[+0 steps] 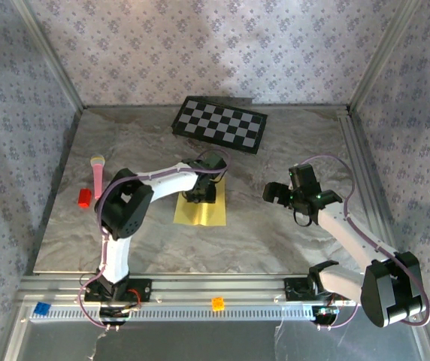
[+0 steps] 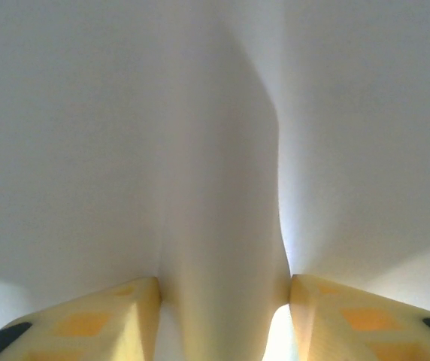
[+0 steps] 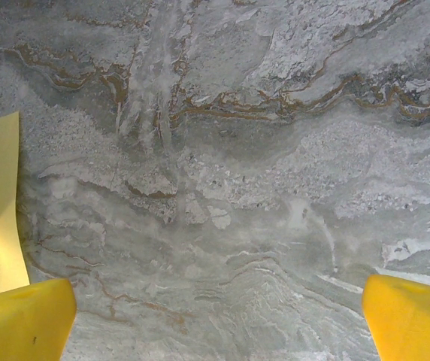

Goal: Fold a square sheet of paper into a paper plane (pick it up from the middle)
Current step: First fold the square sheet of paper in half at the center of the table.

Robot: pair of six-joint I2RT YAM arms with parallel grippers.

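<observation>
The square sheet of paper (image 1: 200,214) lies at the table's (image 1: 162,248) centre, 6 o'clock of the checkerboard (image 1: 219,124). The left gripper (image 1: 202,192) stands on its middle, jaws half open, closing on a raised ridge of it. At 3 o'clock, the right gripper (image 1: 277,192) hangs released, wide apart, over bare table.

Square sheet of paper (image 1: 200,216): plain yellow. Checkerboard (image 1: 219,125), twelve o'clock: black-and-white checks. Table (image 1: 275,241): grey marbling, brown veins. Walls (image 1: 200,45): lilac floral print. Nine o'clock: red block (image 1: 85,198), pink stick (image 1: 96,179), yellow-capped. Six o'clock: orange block (image 1: 218,303).
</observation>
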